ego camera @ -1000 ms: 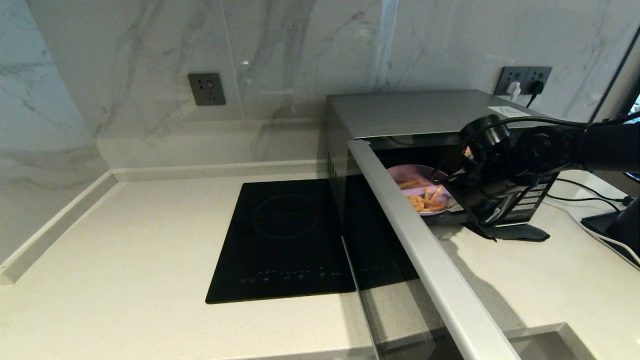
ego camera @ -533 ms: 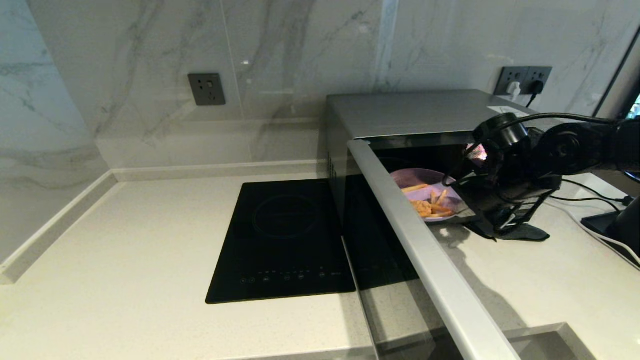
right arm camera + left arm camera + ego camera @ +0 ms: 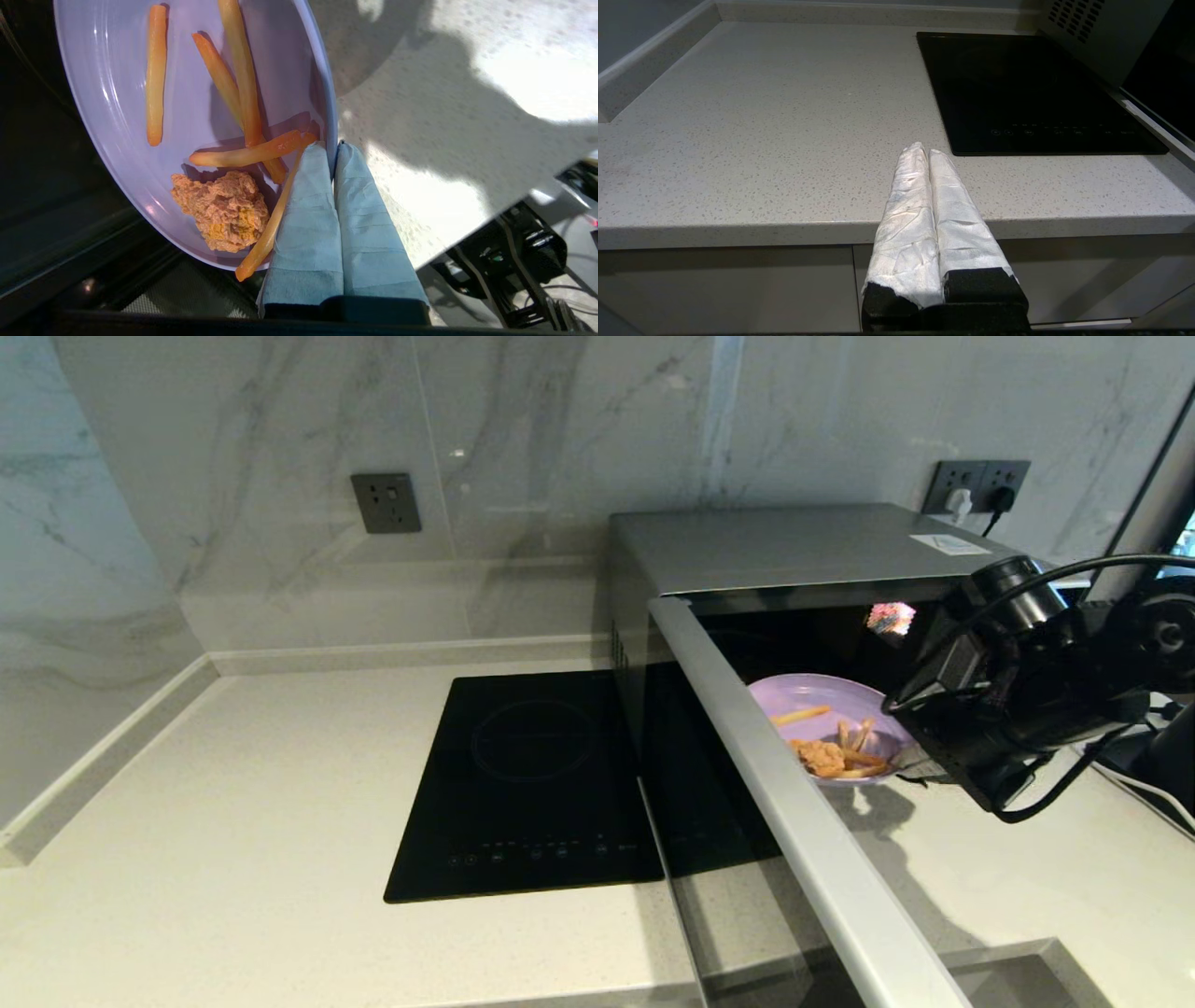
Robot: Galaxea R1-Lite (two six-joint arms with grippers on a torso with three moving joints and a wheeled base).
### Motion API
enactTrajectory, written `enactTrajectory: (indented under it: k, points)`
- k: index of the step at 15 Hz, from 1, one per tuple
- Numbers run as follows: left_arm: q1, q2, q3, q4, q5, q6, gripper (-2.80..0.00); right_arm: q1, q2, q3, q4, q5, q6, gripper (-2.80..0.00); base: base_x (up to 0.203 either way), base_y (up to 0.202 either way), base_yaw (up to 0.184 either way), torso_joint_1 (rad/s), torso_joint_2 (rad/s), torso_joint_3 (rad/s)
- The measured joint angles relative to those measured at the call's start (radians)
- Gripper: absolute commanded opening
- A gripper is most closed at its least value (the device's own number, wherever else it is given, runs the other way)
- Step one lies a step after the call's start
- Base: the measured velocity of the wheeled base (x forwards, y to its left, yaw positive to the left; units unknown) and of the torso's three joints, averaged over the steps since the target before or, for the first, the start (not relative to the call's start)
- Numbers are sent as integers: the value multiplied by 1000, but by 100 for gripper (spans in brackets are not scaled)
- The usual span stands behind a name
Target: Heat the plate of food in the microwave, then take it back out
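The right hand (image 3: 334, 154) has its two cloth-wrapped fingers (image 3: 308, 219) pinched on the rim of the round, shallow lilac-purple plate of food (image 3: 831, 728), one finger inside the dish and one outside. The plate hangs at the mouth of the boxy silver microwave (image 3: 784, 555), partly over the pale speckled stone bench (image 3: 233, 859), with the long silver-edged glass door (image 3: 803, 821) swung wide open just beside it.

That is a thin hold on one edge only, so the far side of the plate could sag or swivel in the grip. In the wrist view an orange fry (image 3: 268, 228) already pokes past the rim beside the fingers, and I would guess any tilt sends it, or the brown breaded piece (image 3: 222, 210), sliding off. The plate also sits close to the door's edge; a sideways drift could knock it loose.

The left hand (image 3: 928, 154) is idle off the bench's front edge, fingers pressed together on nothing, near the flat black induction hob (image 3: 532, 784).
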Motion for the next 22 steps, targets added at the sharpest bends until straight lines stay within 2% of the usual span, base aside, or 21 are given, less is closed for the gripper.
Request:
enactTrajectory:
  k: [3, 6, 9, 13, 19, 22]
  points:
    - [0, 0, 0, 0, 0, 0, -280, -57, -70, 52, 4, 16, 11, -280, 0, 0, 0, 0, 0, 0]
    - [0, 0, 0, 1, 1, 0, -280, -160, -122, 79, 35, 90, 10, -280, 0, 0, 0, 0, 0, 0]
    - [0, 0, 0, 0, 0, 0, -280, -274, -154, 100, 60, 119, -4, -280, 0, 0, 0, 0, 0, 0]
    - [0, 0, 0, 0, 0, 0, -280, -447, -175, 128, 64, 188, -84, -280, 0, 0, 0, 0, 0, 0]
    - [0, 0, 0, 0, 0, 0, -280, -713, -173, 152, 58, 286, -265, -280, 0, 0, 0, 0, 0, 0]
    - [0, 0, 0, 0, 0, 0, -280, -820, -150, 153, 51, 325, -357, -280, 0, 0, 0, 0, 0, 0]
